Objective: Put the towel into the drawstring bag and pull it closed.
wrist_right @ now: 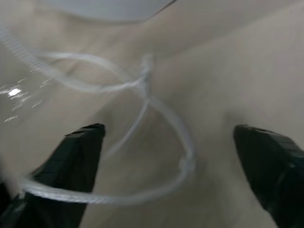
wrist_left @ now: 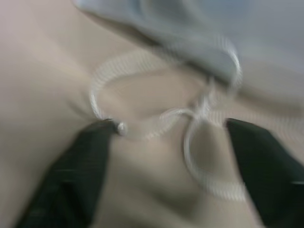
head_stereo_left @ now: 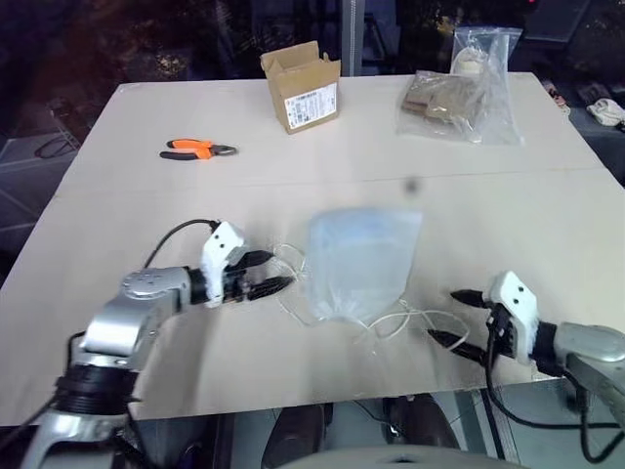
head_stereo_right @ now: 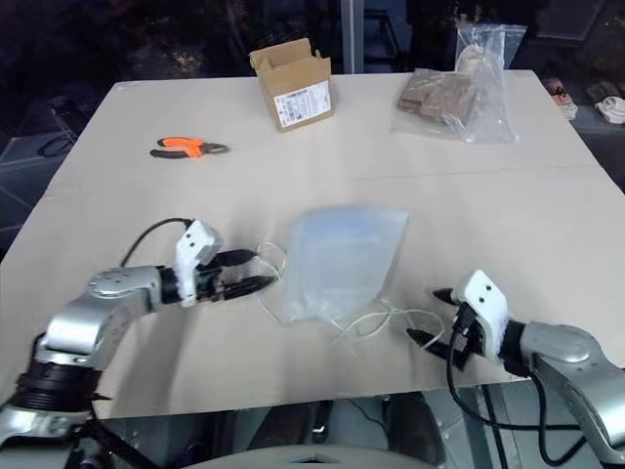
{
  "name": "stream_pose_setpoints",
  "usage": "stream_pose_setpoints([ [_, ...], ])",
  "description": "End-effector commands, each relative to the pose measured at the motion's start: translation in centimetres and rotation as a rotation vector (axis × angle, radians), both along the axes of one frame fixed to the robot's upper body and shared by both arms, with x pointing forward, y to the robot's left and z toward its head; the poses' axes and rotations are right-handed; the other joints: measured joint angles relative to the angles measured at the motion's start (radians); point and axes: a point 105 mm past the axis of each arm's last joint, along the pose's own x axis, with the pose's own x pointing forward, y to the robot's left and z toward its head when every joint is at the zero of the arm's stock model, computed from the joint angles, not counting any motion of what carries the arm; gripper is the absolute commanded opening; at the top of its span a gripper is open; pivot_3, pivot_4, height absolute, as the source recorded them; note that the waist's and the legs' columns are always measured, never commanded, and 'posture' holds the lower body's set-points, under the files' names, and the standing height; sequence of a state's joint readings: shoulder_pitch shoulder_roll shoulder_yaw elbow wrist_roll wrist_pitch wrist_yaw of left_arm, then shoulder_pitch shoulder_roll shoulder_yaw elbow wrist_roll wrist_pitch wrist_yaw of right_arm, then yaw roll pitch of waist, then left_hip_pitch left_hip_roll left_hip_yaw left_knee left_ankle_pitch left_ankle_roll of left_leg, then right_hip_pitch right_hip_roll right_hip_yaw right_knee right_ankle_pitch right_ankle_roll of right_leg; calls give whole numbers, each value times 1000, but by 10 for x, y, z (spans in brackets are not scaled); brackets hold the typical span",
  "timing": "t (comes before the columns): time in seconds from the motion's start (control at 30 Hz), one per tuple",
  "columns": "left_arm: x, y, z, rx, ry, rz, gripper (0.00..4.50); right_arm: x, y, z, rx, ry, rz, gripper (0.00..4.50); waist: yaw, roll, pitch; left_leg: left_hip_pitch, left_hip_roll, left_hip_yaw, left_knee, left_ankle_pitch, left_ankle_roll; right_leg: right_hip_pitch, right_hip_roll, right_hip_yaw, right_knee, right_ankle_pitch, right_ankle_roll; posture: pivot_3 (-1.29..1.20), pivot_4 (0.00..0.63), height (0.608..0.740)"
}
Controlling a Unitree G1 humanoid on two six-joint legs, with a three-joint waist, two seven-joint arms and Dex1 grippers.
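Note:
The white drawstring bag (head_stereo_left: 337, 293) lies flat in the middle of the table, narrowing toward its gathered mouth at the near end. The pale blue towel (head_stereo_left: 363, 244) shows through its thin fabric, inside it. Thin white cords (head_stereo_left: 395, 322) trail from the mouth to both sides. My left gripper (head_stereo_left: 276, 272) is open just left of the bag, with a cord loop (wrist_left: 199, 107) lying loose between its fingers. Near the table's front edge, right of the bag, my right gripper (head_stereo_left: 444, 315) is open over another loose cord loop (wrist_right: 147, 90).
At the far side of the table stand an open cardboard box (head_stereo_left: 301, 86) and a clear plastic bag with brown contents (head_stereo_left: 459, 93). Orange-handled pliers (head_stereo_left: 195, 149) lie at the far left. The table's front edge (head_stereo_left: 293, 403) runs just below both grippers.

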State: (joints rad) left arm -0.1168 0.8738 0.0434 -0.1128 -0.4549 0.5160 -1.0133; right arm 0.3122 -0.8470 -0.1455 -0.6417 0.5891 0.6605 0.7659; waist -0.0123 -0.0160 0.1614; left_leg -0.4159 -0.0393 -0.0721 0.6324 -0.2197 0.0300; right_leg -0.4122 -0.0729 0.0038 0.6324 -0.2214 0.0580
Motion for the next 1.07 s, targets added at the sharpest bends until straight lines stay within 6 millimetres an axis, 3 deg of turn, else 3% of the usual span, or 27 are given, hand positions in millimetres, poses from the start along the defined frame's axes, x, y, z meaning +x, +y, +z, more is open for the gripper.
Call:
stream_pose_setpoints([
  [0.03, -4, 3, 21, -20, -39, -15, 4454, -8, 4, 20, 36, -32, 33, 4500, 1, 0, 0, 1, 0, 0, 1, 0, 1, 1, 0, 0, 0, 0, 0, 0, 150, 740],
  [0.13, 3, -2, 44, -128, -104, 22, 4454, 23, -13, 41, 70, -185, -149, 4500, 7, 0, 1, 1, 2, 0, 4, -1, 2, 3, 1, -2, -1, -2, -4, 0, 150, 740],
  [0.2, 3, -2, 48, -164, -122, 43, 4454, 30, -30, 39, -19, -217, -207, 4500, 10, 1, 1, 3, 7, 0, 11, -1, 1, 7, 0, -7, -2, -4, -1, 0, 150, 740],
  [0.33, -5, -4, 42, -170, -110, 53, 4454, 10, -44, 21, -189, -118, -165, 4500, 23, 0, 0, 4, 8, 1, 13, -1, 1, 10, 0, -8, -5, -3, -2, 0, 150, 740],
  [0.4, -9, -11, 41, -184, -103, 44, 4454, -15, -31, 18, -164, -12, -49, 4500, 30, 1, 1, 2, 8, 3, 13, -1, 1, 9, 0, -8, -4, -1, -5, 0, 150, 740],
  [0.47, -10, -17, 42, -201, -115, 36, 4454, -24, -21, 24, -96, 15, -3, 4500, 31, 0, 0, 1, 8, 3, 12, -1, 1, 8, 0, -7, -4, 2, -3, 0, 150, 740],
  [0.73, -17, -26, 57, -285, -202, -14, 4454, -13, -21, 53, 95, -117, -69, 4500, 27, 0, 0, 2, 9, 5, 11, -2, 0, 8, 2, -9, -4, 0, -6, 0, 150, 740],
  [0.87, -19, -18, 69, -320, -250, 26, 4454, -18, -31, 56, 81, -211, -86, 4500, 30, 0, 0, 3, 9, 5, 13, -2, 0, 9, 2, -9, -4, 0, -5, 0, 150, 740],
  [1.07, -29, 2, 63, -266, -233, 105, 4454, -24, -50, 56, 9, -314, -142, 4500, 27, 0, 0, 3, 9, 8, 12, -3, 1, 8, 3, -7, -4, 0, -5, 0, 150, 740],
])
